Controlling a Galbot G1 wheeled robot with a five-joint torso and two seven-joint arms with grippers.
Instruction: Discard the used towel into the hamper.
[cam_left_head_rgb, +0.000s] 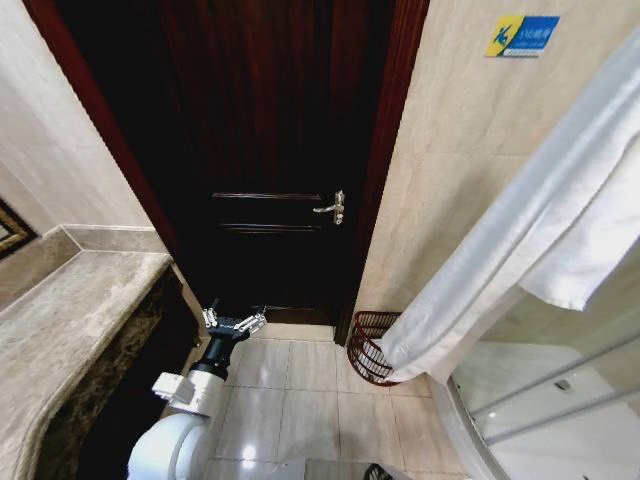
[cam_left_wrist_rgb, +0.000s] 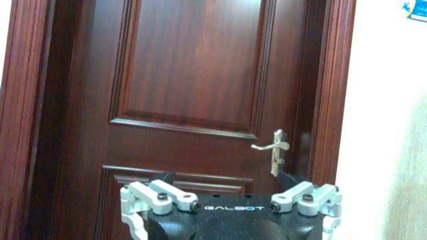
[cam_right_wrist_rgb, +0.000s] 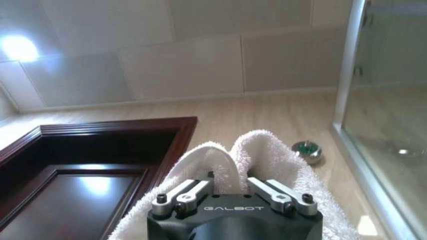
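While the right gripper (cam_right_wrist_rgb: 230, 192) pinches a white towel (cam_left_head_rgb: 520, 230) between its fingers (cam_right_wrist_rgb: 183, 192), the cloth bulges up in two folds above the jaws in the right wrist view, and behind it show pale ceiling panels, the top of the door frame (cam_right_wrist_rgb: 107, 127) and a glass screen (cam_right_wrist_rgb: 390, 100) at about 3 o'clock. From the head camera the towel hangs as a long diagonal band, from 2 o'clock at the picture's edge down toward 5 o'clock, and its lower end lies over the right side of the hamper (cam_left_head_rgb: 366, 347). That hamper, a dark red-brown ribbed basket, stands on the tiled floor (cam_left_head_rgb: 300, 390) against the beige wall (cam_left_head_rgb: 450, 180), just beside the door frame's foot, at roughly 5 o'clock from the picture's middle; the cloth covers part of its rim. Whether the towel touches the basket cannot be told.

Left gripper (cam_left_head_rgb: 234, 322) is held low at 7 o'clock in the head view, in front of the dark wooden door (cam_left_head_rgb: 270, 150), with its jaws spread wide and nothing between them. Its wrist camera looks straight at the door panels and the silver handle (cam_left_wrist_rgb: 273, 150), which sits above the right fingers (cam_left_wrist_rgb: 307, 195). A marble counter (cam_left_head_rgb: 70, 320) runs along 8 o'clock, and a blue and yellow sign (cam_left_head_rgb: 522, 35) is stuck on the wall at 1 o'clock.
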